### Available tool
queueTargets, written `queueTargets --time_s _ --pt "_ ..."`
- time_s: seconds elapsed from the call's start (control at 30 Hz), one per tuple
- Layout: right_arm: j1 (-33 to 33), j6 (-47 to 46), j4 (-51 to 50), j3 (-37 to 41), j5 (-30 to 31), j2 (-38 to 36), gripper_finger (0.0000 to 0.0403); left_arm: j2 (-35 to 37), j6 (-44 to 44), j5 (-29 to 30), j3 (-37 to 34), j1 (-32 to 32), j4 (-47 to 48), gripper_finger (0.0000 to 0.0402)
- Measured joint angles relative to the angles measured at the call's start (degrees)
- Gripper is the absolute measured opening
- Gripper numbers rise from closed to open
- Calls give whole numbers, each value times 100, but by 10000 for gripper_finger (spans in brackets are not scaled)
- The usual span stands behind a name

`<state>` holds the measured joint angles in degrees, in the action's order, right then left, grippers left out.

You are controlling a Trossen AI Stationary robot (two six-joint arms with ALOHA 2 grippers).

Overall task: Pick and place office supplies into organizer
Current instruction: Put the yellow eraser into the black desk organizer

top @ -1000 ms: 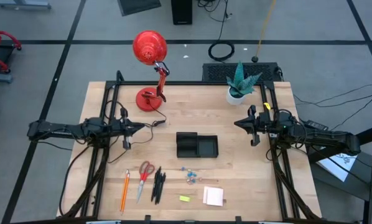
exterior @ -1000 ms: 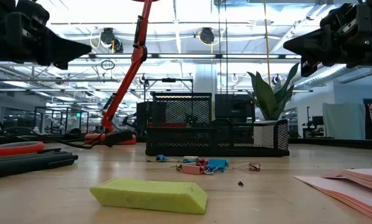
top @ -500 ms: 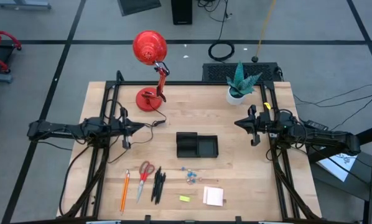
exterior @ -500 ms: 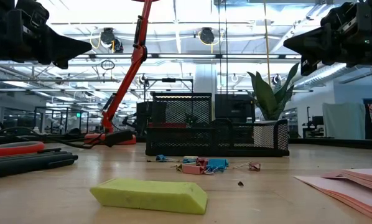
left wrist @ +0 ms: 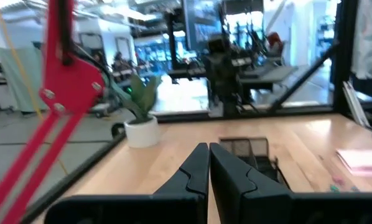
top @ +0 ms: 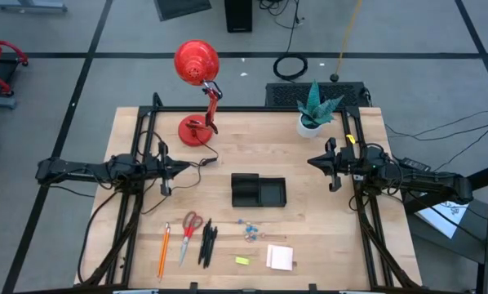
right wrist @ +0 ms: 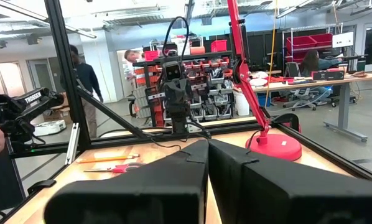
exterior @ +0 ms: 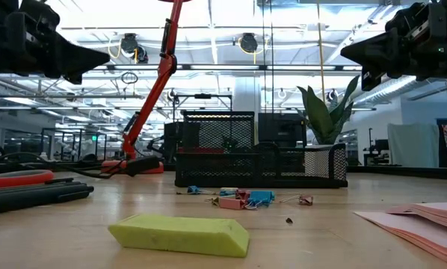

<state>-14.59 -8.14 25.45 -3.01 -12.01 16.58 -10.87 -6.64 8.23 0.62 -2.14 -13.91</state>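
None placed: organizer sat empty.
Left to do: pencil, scissors, pens lay on tabletop.
Claws: left claw, right claw clenched, empty.

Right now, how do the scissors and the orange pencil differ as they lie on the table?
The red-handled scissors have red loop handles and pale metal blades; the orange pencil is one thin orange stick. The scissors lie slightly slanted and nearer the black organizer; the pencil lies nearly straight, farther left, nearer the table's front edge. Both lie flat, untouched, outside the organizer.
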Motion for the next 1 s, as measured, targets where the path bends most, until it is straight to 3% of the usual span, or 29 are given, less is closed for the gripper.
queueTargets --time_s 0.33,0.8,1.0 --pt "0 71 -32 -2 6 0 4 0 591 -186 0 -56 84 21" --pt "1 266 -52 -1 10 4 4 0 588 -447 0 -56 -223 21" --pt "2 328 -50 -2 11 11 4 -294 538 -920 317 -225 -629 21"
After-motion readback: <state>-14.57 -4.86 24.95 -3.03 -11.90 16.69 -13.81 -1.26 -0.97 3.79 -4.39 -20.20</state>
